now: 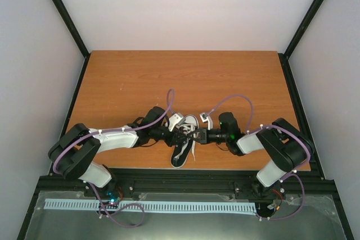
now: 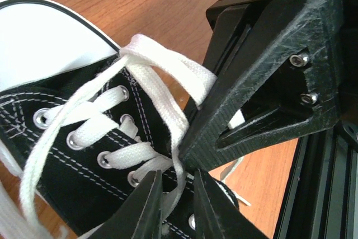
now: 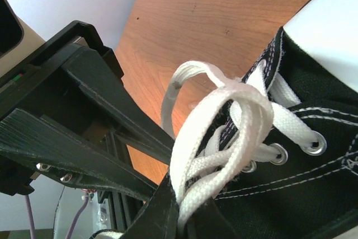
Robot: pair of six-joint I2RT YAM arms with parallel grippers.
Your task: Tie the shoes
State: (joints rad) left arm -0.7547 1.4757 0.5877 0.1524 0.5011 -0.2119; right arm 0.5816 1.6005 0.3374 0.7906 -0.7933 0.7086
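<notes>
The black canvas shoe (image 1: 181, 153) lies on the table between both arms, its white toe cap (image 2: 45, 37) pointing away. Above its eyelets, my right gripper (image 3: 182, 216) is shut on bunched loops of the white lace (image 3: 224, 121). My left gripper (image 2: 178, 186) faces it from the other side. Its jaws stand narrowly open, and one lace strand (image 2: 180, 160) runs between them with slim gaps on both sides. The right gripper's black finger (image 2: 263, 93) sits just beyond my left tips, almost touching them. In the top view the two grippers (image 1: 179, 136) (image 1: 197, 136) meet over the shoe's tongue.
The wooden table (image 1: 169, 77) stretches away beyond the shoe, with white walls on three sides. A black frame rail (image 1: 185, 181) runs along the near edge, just behind the shoe's heel. Purple cables loop over both arms.
</notes>
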